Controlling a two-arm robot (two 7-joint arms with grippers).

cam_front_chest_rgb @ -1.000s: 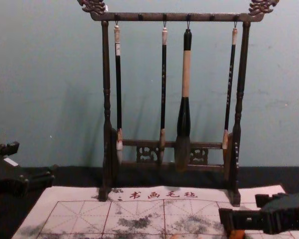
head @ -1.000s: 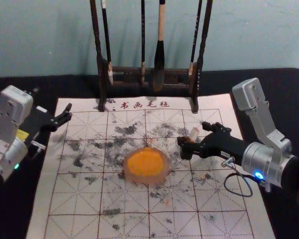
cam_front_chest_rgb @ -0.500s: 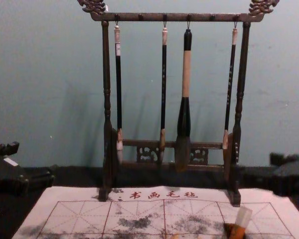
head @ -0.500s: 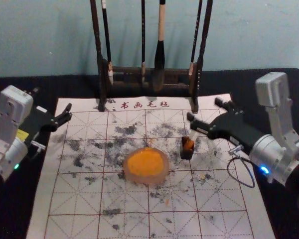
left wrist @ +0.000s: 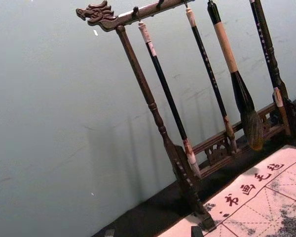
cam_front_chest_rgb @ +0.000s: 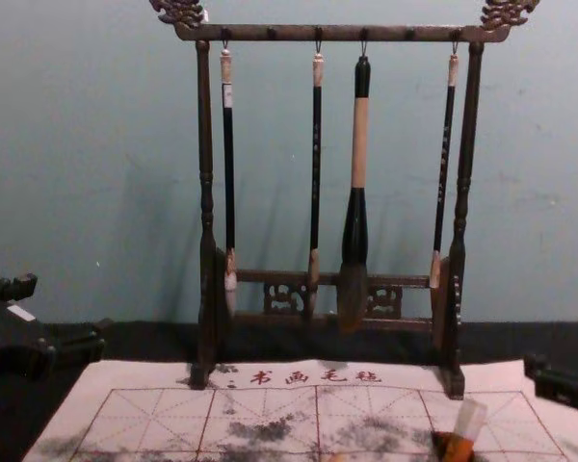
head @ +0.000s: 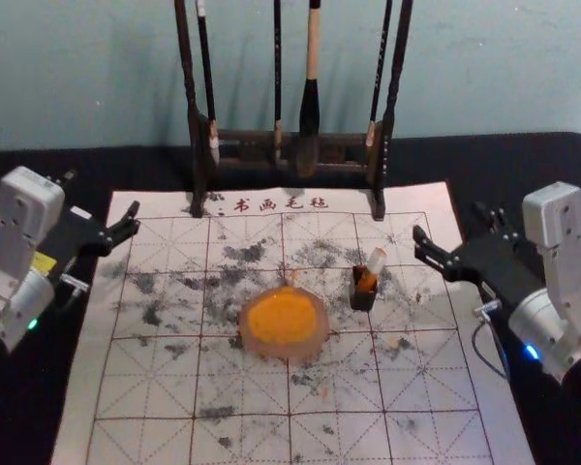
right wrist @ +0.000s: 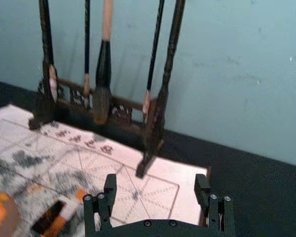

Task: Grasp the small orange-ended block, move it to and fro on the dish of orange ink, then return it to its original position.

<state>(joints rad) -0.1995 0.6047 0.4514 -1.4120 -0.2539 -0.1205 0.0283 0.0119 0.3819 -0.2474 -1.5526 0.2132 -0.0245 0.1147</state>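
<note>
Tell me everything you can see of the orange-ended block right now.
The block is slim and straight-sided, pale above and orange lower down, perhaps stone or plastic; the right wrist view shows orange at its top too. It leans right in a small black holder on the mat, to the right of the ink dish, its foot hidden. The open right hand does not touch it.

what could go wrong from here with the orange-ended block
The block leans in its small dark holder, so the open right tool, by the right edge of the mat, might knock it if it swings inward. If tipped out, the orange end could mark the mat. The left tool sits across, by the mat's left edge.
</note>
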